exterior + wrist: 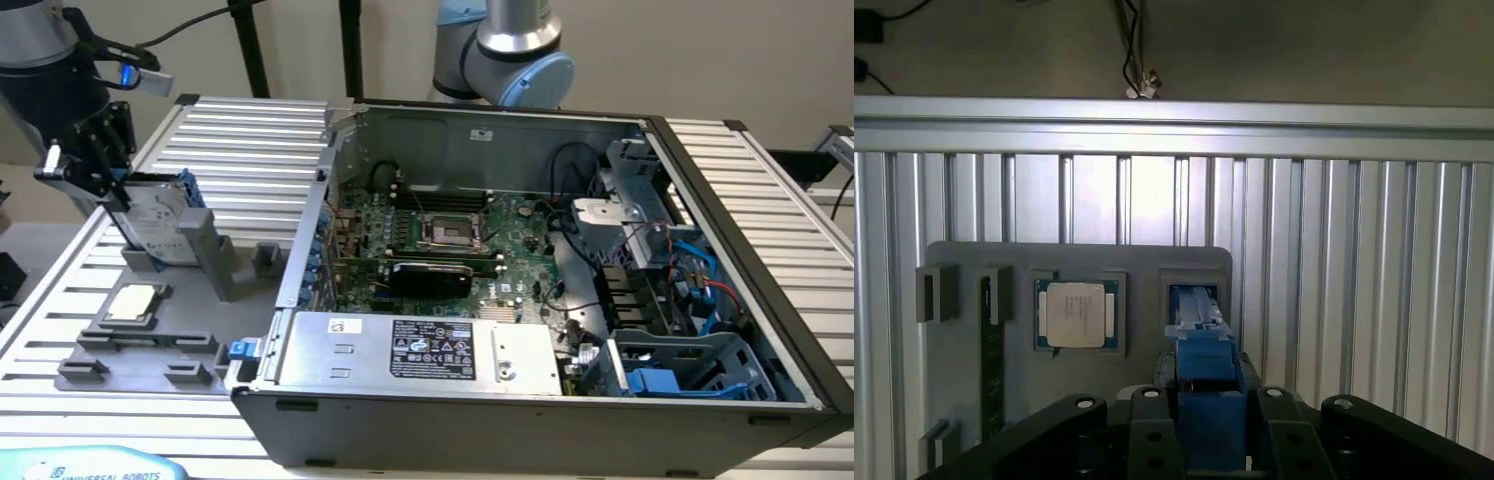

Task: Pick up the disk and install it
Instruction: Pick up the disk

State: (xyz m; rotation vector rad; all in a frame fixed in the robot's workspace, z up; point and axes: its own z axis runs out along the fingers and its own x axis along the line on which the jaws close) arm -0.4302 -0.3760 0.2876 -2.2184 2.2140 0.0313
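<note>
1. Surface: ribbed aluminium slats that carry everything listed.
2. Computer case: grey tower on its side, lid off, filling the exterior view's right. Inside it are a green motherboard, a big grey box with black label along the near wall, and a blue drive cage in the near corner at the exterior view's right.
3. Robot arm: silver and blue joint standing behind the case.
4. Grey holder plate: on the surface at the exterior view's left, just beside the case, with several raised pockets.
5. Gripper: black, above the plate's far end. The wrist view shows its fingers pressed against both sides of item 6, pinching it.
6. Disk: silver-grey drive with a white label in a blue carrier, standing on edge directly below the gripper. Its upper end is clamped and its lower end is at the plate's upright slot. It has not cleared the slot.
7. Square silver chip: flat in a pocket of the plate, near the disk but apart from it.
</note>
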